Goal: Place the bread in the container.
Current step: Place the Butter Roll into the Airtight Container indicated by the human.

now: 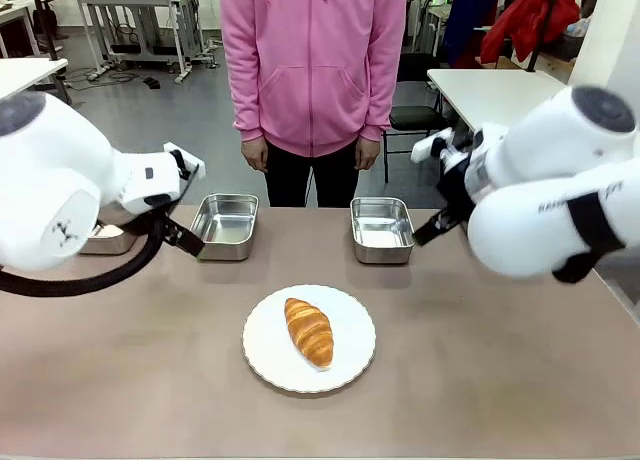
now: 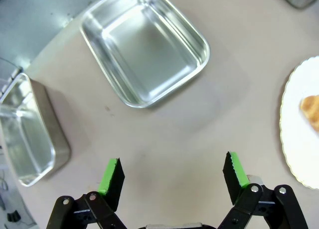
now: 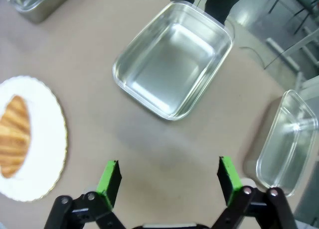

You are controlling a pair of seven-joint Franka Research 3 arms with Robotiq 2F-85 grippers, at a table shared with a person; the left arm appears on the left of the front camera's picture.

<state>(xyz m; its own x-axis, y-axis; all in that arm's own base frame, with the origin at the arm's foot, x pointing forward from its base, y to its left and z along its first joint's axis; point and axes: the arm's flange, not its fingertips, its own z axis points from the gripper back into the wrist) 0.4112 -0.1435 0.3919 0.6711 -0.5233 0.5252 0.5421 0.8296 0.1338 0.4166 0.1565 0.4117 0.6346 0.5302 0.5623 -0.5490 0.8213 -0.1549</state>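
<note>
Closest to each wrist lens are the green pads. Your left gripper (image 2: 173, 165) stands wide with nothing between its jaws, and your right gripper (image 3: 168, 167) is just as wide and just as empty.

Take the white plate (image 1: 352, 318) as your reference. The bread (image 1: 309, 332) lies on it, roughly at its middle, touched by neither gripper. Four steel trays sit beyond the plate, towards the person. Two are beyond it on your left and two beyond it on your right, and all are bare inside. The left gripper hangs over bare table (image 1: 500, 380) to the left of the plate. The right gripper hangs likewise to the right of the plate. You can't tell from here which tray is meant as the container.

By my reading the pick has not begun, so you are at the approach. The next move calls for one arm to come back over the plate, descend and close across the bread's thick middle.

The bread's long axis runs mostly away from you, tilted a little. Its far tapered end leans to your left and its near end to your right. Roll the wrist so the jaws straddle that axis crosswise, and grip gently, as the crust looks likely to crush.
</note>
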